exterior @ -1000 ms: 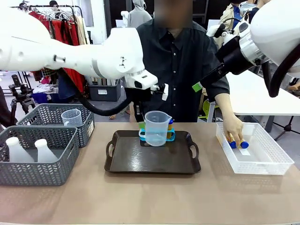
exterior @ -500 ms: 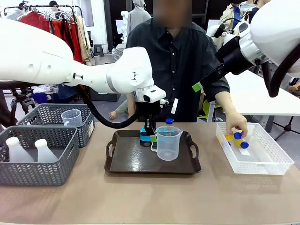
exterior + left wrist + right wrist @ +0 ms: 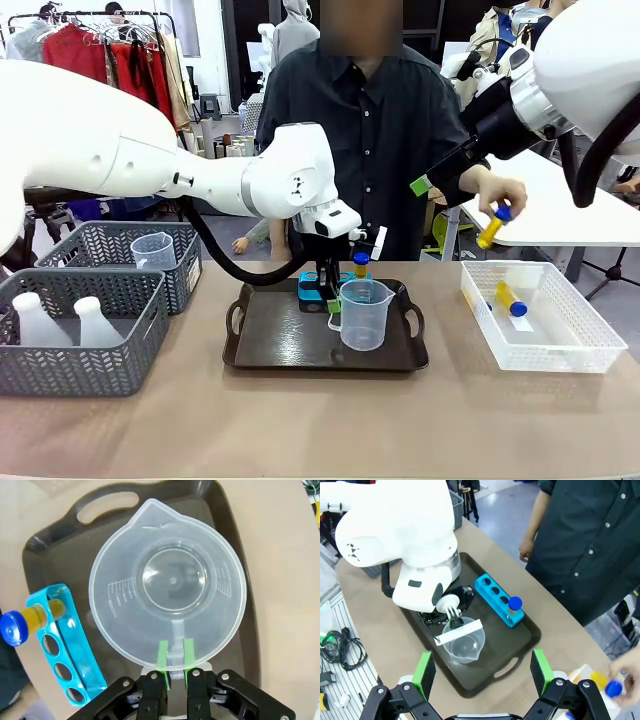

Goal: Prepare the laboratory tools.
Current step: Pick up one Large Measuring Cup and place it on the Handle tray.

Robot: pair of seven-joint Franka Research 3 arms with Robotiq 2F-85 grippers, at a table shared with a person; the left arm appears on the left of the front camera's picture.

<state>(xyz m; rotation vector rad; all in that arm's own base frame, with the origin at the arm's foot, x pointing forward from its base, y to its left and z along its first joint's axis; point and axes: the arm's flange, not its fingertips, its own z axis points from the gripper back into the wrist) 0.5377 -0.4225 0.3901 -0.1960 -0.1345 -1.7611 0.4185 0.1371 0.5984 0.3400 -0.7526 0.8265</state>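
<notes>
Off at nine o'clock of the dark tray [image 3: 325,362] sit two grey mesh baskets. The near basket [image 3: 80,375] carries two white flasks [image 3: 36,322], and the far basket [image 3: 110,240] holds a spare jug [image 3: 153,250]. Out at three o'clock there's a clear basket [image 3: 560,355] with two lying tubes [image 3: 510,299] inside.

In the front view the left arm's wrist covers part of the blue rack [image 3: 311,290], and the measuring jug [image 3: 362,316] hides the foot of the racked tube [image 3: 360,263].

That jug is clear plastic and empty, with printed scale marks on its wall. It's down low around the middle of the tray, spout pointing away from the gripper. I can't tell whether its base bears on the tray. The rack lies at its eleven o'clock, with three holes empty and the blue-capped amber tube in the end hole.

The left gripper [image 3: 173,655] points straight down, green pads pinched on the jug's handle. The right gripper [image 3: 482,672] hangs high over the tray, fingers spread wide with nothing between them. The person's hand [image 3: 497,190] is raised above the clear basket, pinching a tilted tube [image 3: 490,228] with its blue cap uppermost.
</notes>
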